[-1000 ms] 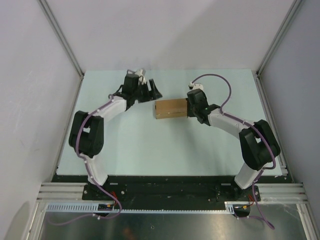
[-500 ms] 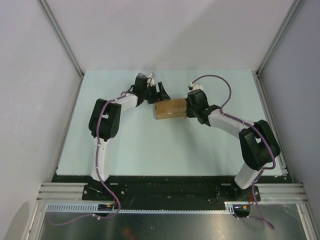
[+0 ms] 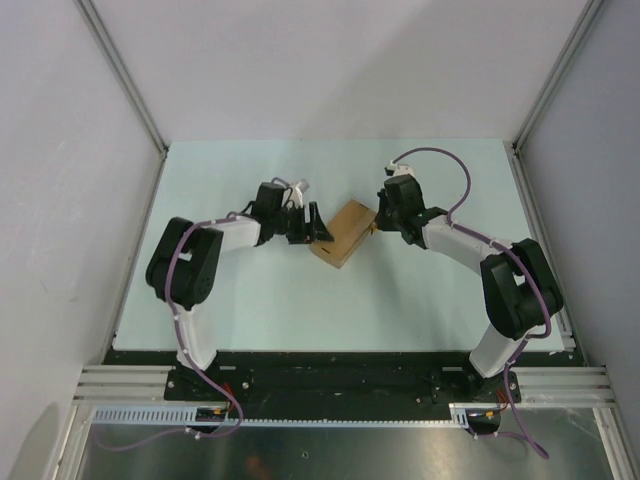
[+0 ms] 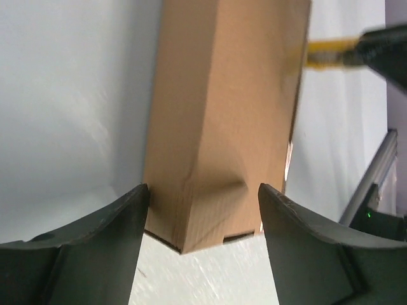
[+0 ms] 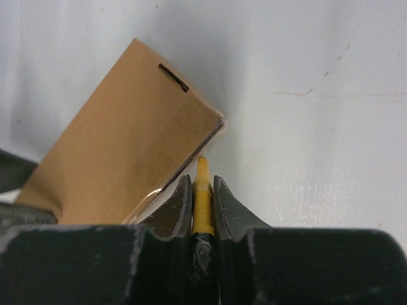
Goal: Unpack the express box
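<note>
Since the box (image 3: 340, 236) needs steadying for a cut, I judge, it lies askew on the table (image 3: 250, 180). My left gripper (image 3: 312, 228) is at its left end and my right gripper (image 3: 378, 222) at its far corner, both arms bent inward. Left wrist: jaws straddle the box end, spread wide; whether they press, I cannot tell. Right wrist: jaws clamp the knife (image 5: 202, 197), tip at the flap seam.

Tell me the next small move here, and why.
Probably close the left gripper on the box. Its jaws stand open on either side of the box's near end, so nothing pins the box yet. The right gripper is shut on the knife, whose tip sits at the box's edge; an unheld box would likely slide under the blade.
</note>
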`<state>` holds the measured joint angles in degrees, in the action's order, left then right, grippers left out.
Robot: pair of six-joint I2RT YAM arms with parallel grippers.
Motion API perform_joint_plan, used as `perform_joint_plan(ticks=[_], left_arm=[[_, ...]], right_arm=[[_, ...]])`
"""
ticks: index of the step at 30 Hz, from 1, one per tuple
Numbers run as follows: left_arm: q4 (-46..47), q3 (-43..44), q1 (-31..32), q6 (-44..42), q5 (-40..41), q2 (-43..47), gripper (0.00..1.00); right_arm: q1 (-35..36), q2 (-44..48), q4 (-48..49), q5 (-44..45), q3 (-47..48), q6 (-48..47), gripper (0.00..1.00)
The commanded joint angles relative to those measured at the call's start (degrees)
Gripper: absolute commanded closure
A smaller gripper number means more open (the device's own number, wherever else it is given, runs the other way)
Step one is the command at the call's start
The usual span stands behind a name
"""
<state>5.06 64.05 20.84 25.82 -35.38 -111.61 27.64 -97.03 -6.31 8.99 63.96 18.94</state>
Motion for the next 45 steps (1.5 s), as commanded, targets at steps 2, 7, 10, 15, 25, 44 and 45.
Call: perform_joint_plan(ticks=[2,7,10,15,25,44,45], left_arm=[[2.6,-7.8,2.9,-1.1,-4.4,9.1,0.27],[2.8,-12.8,5.8,-1.4,-5.4,12.7,0.30],[2.8,-14.2,7.1,-1.7,-3.1,13.7,0.32],[2.5,-15.1,7.1,-1.0,9.3,17.8,0.22],[1.6,-5.6,7.2,8.8,18.5,15.2,0.14],[-2.3,2.3,7.5,16.3,20.4,4.0,0.20],[-2.3,2.4,7.5,16.6,20.1,3.7,0.20]], right_arm=[[0.9,0.5,3.8,-3.7,0.1,1.0,1.00],[2.6,0.4,4.7,-5.1,0.1,0.1,1.00],[3.0,0.3,4.6,-5.0,0.2,-0.1,1.00],[0.6,3.1,0.1,-1.8,0.8,3.9,1.00],[4.5,10.8,-2.2,8.2,0.7,0.0,1.00],[14.1,4.8,12.4,24.2,0.7,-4.7,1.00],[13.9,4.4,12.6,24.3,0.7,-4.8,1.00]])
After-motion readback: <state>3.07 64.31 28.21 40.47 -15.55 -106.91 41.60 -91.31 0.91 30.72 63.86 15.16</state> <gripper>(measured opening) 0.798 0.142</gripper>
